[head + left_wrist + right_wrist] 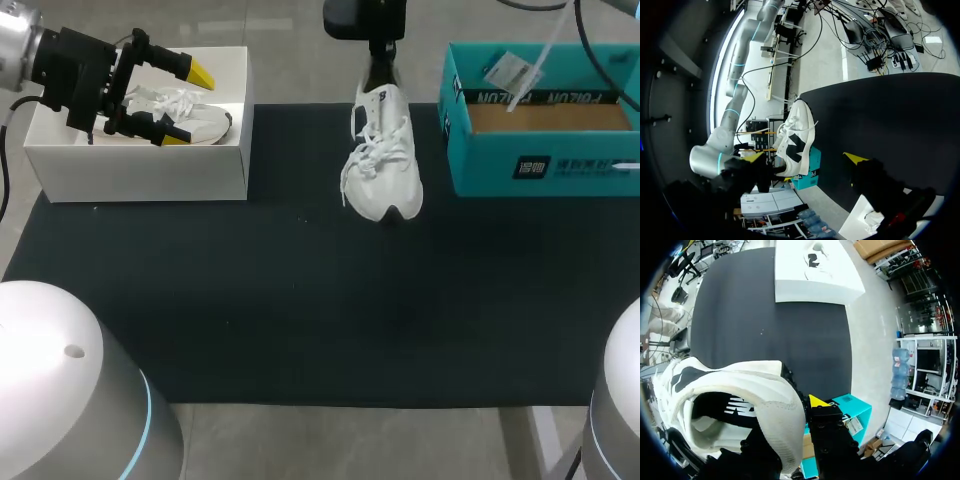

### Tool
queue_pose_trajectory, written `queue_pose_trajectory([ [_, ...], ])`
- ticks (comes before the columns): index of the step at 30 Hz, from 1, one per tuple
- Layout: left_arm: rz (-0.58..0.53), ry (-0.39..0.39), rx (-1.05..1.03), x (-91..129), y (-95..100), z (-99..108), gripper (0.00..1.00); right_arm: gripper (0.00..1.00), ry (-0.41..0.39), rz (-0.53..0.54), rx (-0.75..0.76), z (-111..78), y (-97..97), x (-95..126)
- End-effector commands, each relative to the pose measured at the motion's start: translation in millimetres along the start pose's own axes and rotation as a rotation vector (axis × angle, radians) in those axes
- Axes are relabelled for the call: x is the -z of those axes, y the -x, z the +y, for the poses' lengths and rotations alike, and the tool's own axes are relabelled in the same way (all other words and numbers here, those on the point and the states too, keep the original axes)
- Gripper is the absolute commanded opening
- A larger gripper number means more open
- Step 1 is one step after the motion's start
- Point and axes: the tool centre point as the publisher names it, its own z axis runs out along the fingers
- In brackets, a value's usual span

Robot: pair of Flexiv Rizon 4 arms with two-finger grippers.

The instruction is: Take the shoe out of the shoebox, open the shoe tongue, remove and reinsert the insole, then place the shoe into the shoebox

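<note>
Two white domed arm bases (60, 390) fill the near corners of the head view, and behind them a black mat (300, 300) covers the table. At mid-table the right gripper (378, 70) is clenched on the heel of a white shoe (385, 160). The shoe hangs steeply, toe down toward the mat; whether the toe touches it I cannot tell. A teal shoebox (500, 175) stands open to the right of the shoe and apart from it. At the far left, a white box (150, 165) holds a second shoe (195, 112), and the left gripper (186, 105) hovers over it with its fingers spread wide and nothing between them.

From the left wrist, the left gripper (805, 157) shows its two yellow tips far apart, released. Beyond them the white shoe (796, 137) hangs with its dark side mark facing this way, the teal shoebox (812, 167) right behind it. A corner of the white box (860, 220) lies beneath the gripper.

From the right wrist, the shoe's padded heel collar (785, 410) sits in the right gripper (797, 422), one yellow fingertip (817, 401) pressed against its outside. The dark insole is visible inside. Across the mat stands the white box (815, 285).
</note>
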Motion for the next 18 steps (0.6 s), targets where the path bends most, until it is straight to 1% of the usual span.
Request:
queue_pose_trajectory([
  [1, 0.005, -0.002, 0.000, 0, 0.7, 1, 1.00, 0.00, 0.046, 0.027, -0.007, -16.4, 18.8, 33],
  [6, 0.005, -0.002, 0.000, 0, 0.7, 1, 1.00, 0.00, 0.076, 0.034, -0.023, -30.9, 44.4, 63],
  [10, 0.005, -0.002, 0.000, 0, 0.7, 1, 1.00, 0.00, 0.097, 0.008, -0.016, -38.6, 63.7, 86],
  [14, 0.005, -0.002, 0.000, 0, 0.7, 1, 1.00, 0.00, 0.071, -0.038, 0.005, -42.5, 77.3, 102],
  [16, 0.005, -0.002, 0.000, 0, 0.7, 1, 1.00, 0.00, 0.061, -0.053, 0.012, -43.3, 81.1, 108],
  [17, 0.005, -0.002, 0.000, 0, 0.7, 1, 1.00, 0.00, 0.035, -0.072, 0.007, -43.6, 82.6, 110],
  [18, 0.005, -0.002, 0.000, 0, 0.7, 1, 1.00, 0.00, 0.035, -0.072, 0.007, -43.6, 82.6, 110],
])
